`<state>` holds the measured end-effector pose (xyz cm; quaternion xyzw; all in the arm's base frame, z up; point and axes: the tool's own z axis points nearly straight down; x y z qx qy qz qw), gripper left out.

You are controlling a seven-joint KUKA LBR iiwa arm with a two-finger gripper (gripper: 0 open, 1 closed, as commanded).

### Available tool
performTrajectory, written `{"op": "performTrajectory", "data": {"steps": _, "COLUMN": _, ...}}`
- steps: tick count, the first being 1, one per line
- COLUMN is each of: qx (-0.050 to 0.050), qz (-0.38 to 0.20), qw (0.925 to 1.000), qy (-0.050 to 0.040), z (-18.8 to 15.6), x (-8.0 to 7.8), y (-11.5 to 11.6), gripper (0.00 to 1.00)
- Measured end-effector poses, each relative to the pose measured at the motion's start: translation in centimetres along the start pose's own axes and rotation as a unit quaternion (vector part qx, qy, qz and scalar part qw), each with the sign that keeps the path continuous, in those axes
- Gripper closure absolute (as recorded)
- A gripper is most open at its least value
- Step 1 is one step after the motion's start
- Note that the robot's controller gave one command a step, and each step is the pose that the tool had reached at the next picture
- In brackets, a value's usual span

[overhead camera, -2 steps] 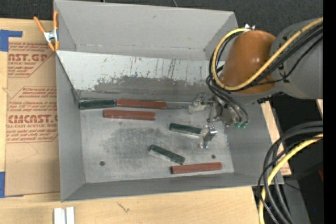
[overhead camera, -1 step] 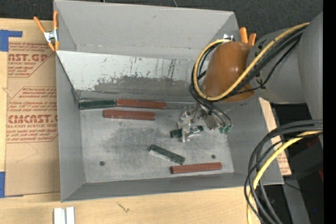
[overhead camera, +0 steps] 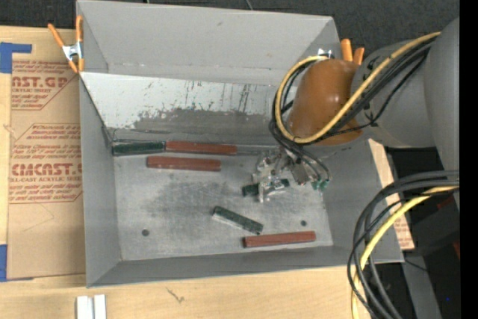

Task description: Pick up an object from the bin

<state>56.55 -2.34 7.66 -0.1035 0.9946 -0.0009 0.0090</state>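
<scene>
Pincer (overhead camera: 272, 181) sits low over the bin (overhead camera: 97, 183) floor, right of centre. Can't tell if it's released or clenched, too cluttered w/ cables. Just at its left edge a small dark-green piece (overhead camera: 250, 192) pokes out, prob. the end of a short stick, though that's a guess. Near it, below-left, a dark-green stick (overhead camera: 237, 220) lies skewed. Further down is a red-brown stick (overhead camera: 278, 239) by the front wall. A longer red-brown bar (overhead camera: 184, 163) lies well apart, to the left. Handling, as a judgement: these look like light, stiff, smooth bars, so likely slippery on metal. Best hold is approx. mid-length, across the narrow width, jaws square to the long axis so it doesn't swivel.
</scene>
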Motion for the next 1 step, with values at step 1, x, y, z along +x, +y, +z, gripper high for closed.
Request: {"op": "performTrajectory", "data": {"steps": 1, "qx": -0.002, "qz": -0.004, "qw": 0.9999, "qy": 0.0089, "z": -19.73, "x": -1.16, "y": 0.32, "gripper": 1.00}}
